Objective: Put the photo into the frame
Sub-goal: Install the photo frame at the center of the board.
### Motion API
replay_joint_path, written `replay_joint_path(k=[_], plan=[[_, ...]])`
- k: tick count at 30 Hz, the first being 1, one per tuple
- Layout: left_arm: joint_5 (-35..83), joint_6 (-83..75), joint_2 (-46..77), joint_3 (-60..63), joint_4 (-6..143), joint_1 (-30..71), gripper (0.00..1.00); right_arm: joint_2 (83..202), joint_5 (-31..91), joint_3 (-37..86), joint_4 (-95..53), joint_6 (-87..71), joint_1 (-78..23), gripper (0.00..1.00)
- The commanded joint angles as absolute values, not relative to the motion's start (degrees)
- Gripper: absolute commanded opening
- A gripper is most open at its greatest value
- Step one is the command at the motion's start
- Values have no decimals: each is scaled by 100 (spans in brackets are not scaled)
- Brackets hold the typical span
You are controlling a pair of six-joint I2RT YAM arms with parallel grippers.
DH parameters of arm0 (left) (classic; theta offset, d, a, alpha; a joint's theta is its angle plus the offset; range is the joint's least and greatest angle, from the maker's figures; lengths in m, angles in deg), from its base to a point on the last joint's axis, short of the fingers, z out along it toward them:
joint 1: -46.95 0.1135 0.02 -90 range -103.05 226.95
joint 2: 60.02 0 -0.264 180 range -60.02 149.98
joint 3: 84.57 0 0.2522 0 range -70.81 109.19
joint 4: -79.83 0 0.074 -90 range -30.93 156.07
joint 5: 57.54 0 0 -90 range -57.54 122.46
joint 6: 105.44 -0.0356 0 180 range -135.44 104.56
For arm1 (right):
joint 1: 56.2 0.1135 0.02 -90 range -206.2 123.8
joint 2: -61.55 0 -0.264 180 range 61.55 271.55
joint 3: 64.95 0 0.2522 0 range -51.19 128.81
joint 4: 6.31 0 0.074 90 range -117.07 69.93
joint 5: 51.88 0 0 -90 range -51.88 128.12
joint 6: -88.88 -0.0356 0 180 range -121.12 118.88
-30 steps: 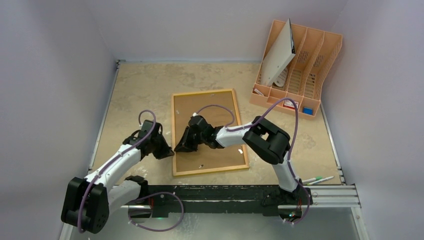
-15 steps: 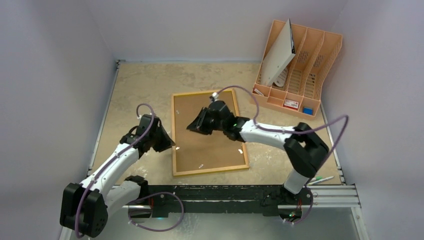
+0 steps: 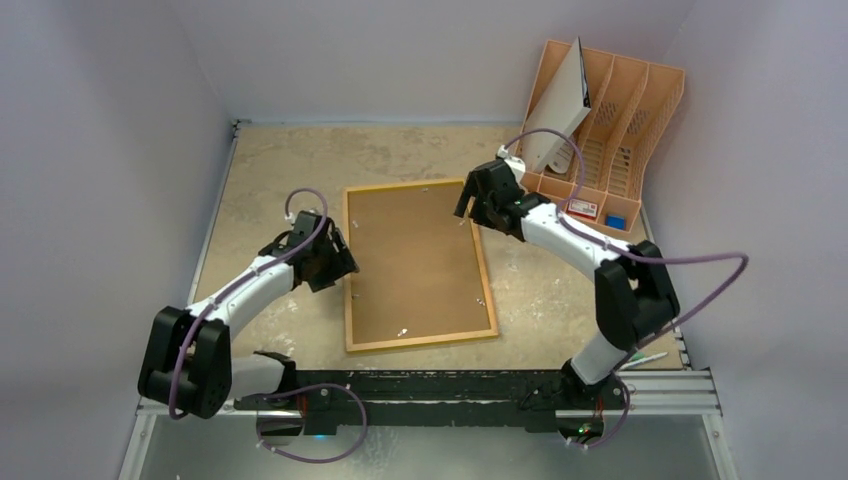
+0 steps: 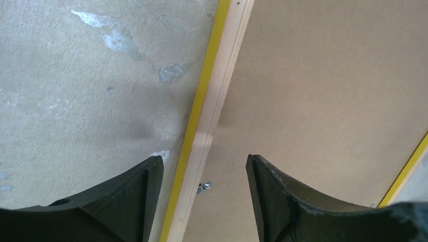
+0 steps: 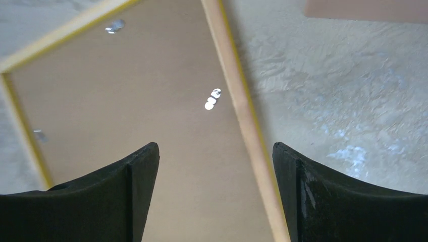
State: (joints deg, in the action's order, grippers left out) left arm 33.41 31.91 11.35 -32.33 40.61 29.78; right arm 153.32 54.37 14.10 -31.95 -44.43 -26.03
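While my left gripper [image 4: 204,164] and right gripper [image 5: 216,151] hover wide, empty, over the yellow-edged wooden frame [image 3: 421,341], its brown backing board [image 3: 415,265] looks seated (photo unseen); securing comes next.

Small enclosed booth seen from above. Plain pale lilac-grey walls close it in on three sides: a back wall [image 3: 400,60], a left wall [image 3: 90,200] and a right wall [image 3: 770,220]. The worktop [image 3: 280,170] is beige and mottled like stone, with lighter worn patches, and thin metal strips [image 3: 205,240] edge its sides. A dark metal rail [image 3: 450,385] runs along its near edge. A peach slotted file organiser [image 3: 640,110] stands in the far right corner. Pens [image 3: 636,358] lie by the rail's right end. Light is soft and even.
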Motion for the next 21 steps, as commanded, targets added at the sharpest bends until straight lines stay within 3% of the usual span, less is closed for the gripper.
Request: replay_joint_path(k=[1, 10, 19, 21], plan=[[3481, 3065, 1496, -2950, 4529, 3049, 65, 15954, 5696, 1989, -3671, -3848, -2628, 86], [3401, 2952, 1881, -2891, 4635, 3060, 63, 17278, 5697, 2981, -3831, -4098, -2757, 88], [3426, 2930, 1875, -2975, 4622, 3069, 54, 17856, 5390, 3408, -3868, -3559, -2799, 73], [3430, 2930, 1856, -2989, 4629, 3069, 52, 17855, 5316, 3347, -3848, -3536, -2809, 65]])
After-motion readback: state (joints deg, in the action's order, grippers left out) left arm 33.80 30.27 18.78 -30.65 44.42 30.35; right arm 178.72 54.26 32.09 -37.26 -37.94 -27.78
